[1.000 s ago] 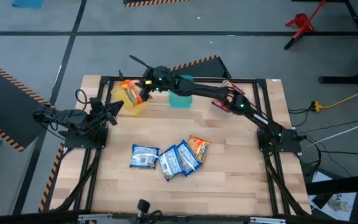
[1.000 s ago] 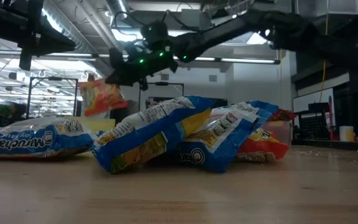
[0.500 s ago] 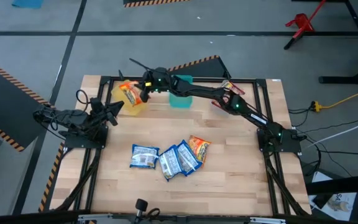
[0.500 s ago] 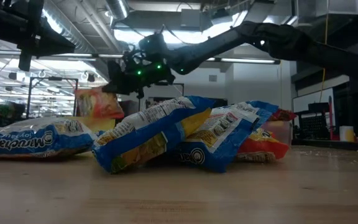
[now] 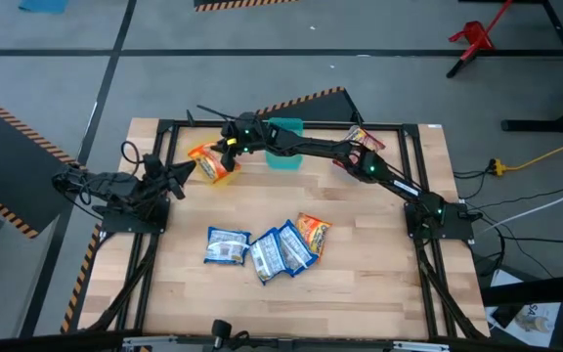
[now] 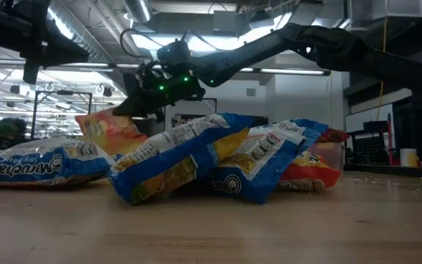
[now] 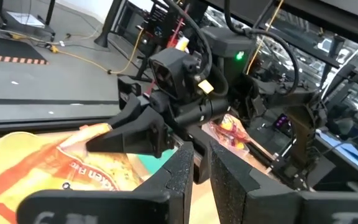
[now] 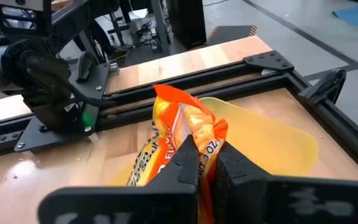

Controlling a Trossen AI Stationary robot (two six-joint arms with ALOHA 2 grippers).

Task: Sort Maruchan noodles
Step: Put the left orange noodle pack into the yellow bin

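Note:
My right gripper (image 5: 225,149) reaches across to the table's far left and is shut on an orange-yellow noodle packet (image 5: 211,162). It holds the packet over the yellow bin (image 8: 278,140). The packet also shows tilted in the low view (image 6: 112,132). My left gripper (image 5: 186,168) waits just left of the bin, slightly open and empty. Near the table's middle, a blue-and-white packet (image 5: 228,245) lies flat, and two blue packets (image 5: 280,251) and an orange one (image 5: 311,233) lie overlapping in a pile. My right gripper pinches the orange packet's upper end (image 8: 194,134) between its two fingers. The fingers slant down from the table's right side. The packet hangs tilted below the fingers over the yellow bin. I cannot tell whether its lower end touches the bin.
A teal bin (image 5: 283,156) stands at the far edge right of the yellow one. A red packet (image 5: 358,142) lies farther right, under the right arm. A black frame (image 5: 291,125) runs round the table. Bare wood shows on the near half beside the pile.
My right gripper has gone down toward the yellow bin with the orange packet. The packet hung upright higher up and now sits lower and tilted over the bin. The gripper stays shut on it.

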